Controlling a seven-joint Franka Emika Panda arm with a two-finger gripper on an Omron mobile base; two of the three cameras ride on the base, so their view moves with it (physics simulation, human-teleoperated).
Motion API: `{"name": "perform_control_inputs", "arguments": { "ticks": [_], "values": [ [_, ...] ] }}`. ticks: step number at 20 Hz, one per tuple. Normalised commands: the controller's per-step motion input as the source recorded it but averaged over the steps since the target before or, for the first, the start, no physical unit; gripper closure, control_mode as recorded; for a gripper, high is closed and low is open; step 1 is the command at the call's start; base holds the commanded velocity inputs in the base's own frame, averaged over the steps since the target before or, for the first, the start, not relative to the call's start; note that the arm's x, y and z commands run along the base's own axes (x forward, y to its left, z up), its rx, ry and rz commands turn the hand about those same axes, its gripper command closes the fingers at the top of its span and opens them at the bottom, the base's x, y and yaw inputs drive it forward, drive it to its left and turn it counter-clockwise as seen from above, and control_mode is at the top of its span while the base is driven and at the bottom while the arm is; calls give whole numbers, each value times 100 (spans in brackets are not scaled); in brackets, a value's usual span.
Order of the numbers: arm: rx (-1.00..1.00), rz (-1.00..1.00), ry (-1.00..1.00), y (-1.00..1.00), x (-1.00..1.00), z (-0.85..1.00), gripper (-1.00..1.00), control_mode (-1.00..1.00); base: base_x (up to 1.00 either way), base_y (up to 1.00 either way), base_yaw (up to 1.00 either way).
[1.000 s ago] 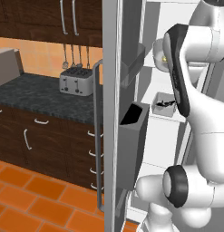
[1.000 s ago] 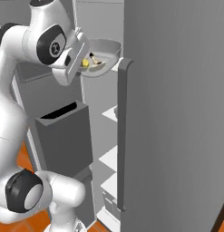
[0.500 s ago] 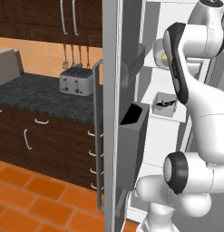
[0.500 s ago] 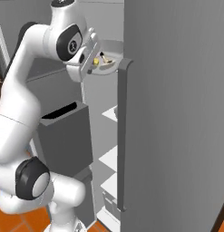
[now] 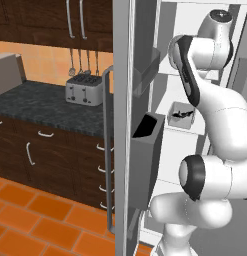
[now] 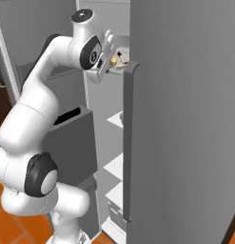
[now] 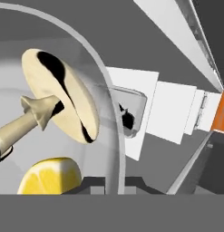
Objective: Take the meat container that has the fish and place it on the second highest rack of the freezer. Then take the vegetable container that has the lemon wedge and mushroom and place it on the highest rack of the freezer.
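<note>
My gripper (image 7: 115, 183) is shut on the rim of the vegetable container (image 7: 114, 136), a pale round bowl. A cream mushroom (image 7: 59, 104) and a yellow lemon wedge (image 7: 50, 177) lie inside it. In the right base view the gripper (image 6: 111, 59) holds the vegetable container (image 6: 122, 50) high up at the freezer's opening, partly behind the door edge. The meat container (image 5: 180, 114), a clear tub with a dark fish, sits on a lower freezer rack. It shows past the bowl's rim as the meat container (image 7: 130, 115).
The open freezer door (image 5: 122, 125) with its long handle (image 5: 109, 150) and a dark door bin (image 5: 147, 145) stands left of the arm. An open grey door (image 6: 185, 119) is on the right. White racks (image 6: 116, 167) lie below. A toaster (image 5: 85, 91) stands on the counter.
The arm has straightened upward and carried the vegetable container further right into the top of the freezer. The grip stays shut.
</note>
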Motion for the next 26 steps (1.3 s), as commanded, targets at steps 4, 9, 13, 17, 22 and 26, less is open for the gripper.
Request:
{"name": "perform_control_inputs", "arguments": {
  "ticks": [4,9,13,17,22,26],
  "values": [
    [0,0,-16,-21,49,-15,100,-100,0,0,0],
    [1,-5,0,-26,4,-1,100,-100,0,0,0],
    [0,-7,3,-11,33,0,100,-100,0,0,0],
    [0,-5,6,-21,41,0,100,-100,0,0,0],
    [0,-1,4,-32,31,-9,100,-100,0,0,0],
    [2,-1,4,-22,13,-22,100,-100,0,0,0]
  ]
}}
